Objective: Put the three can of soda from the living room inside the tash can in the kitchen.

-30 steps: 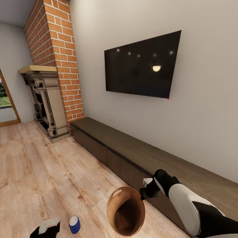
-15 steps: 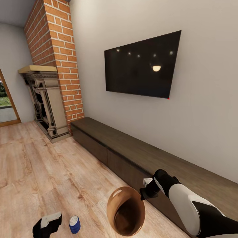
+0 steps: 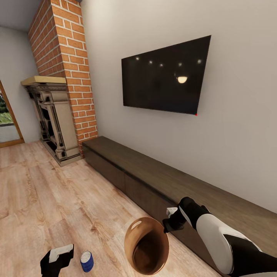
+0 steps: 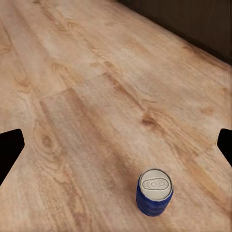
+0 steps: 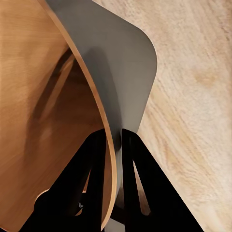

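Note:
One dark blue can of soda [image 3: 87,261] stands upright on the wood floor of the living room, its grey top facing up [image 4: 154,192]. My left gripper [image 3: 57,258] hovers just to its left, open; in the left wrist view its fingertips [image 4: 9,150] sit wide apart with the can ahead of them and a little off centre. My right gripper [image 3: 168,224] is shut on the rim of the tash can [image 3: 147,246], a brown tapered bin held tilted above the floor. In the right wrist view the two fingers [image 5: 94,164] pinch the bin's wall [image 5: 48,96].
A long dark low cabinet [image 3: 161,181] runs along the white wall under a black TV [image 3: 165,79]. A brick chimney with a fireplace [image 3: 54,123] stands at the left. Wood floor [image 3: 50,200] stretches ahead and left.
My left gripper has edged up and slightly toward the blue can. The right arm, the bin and the can have stayed put.

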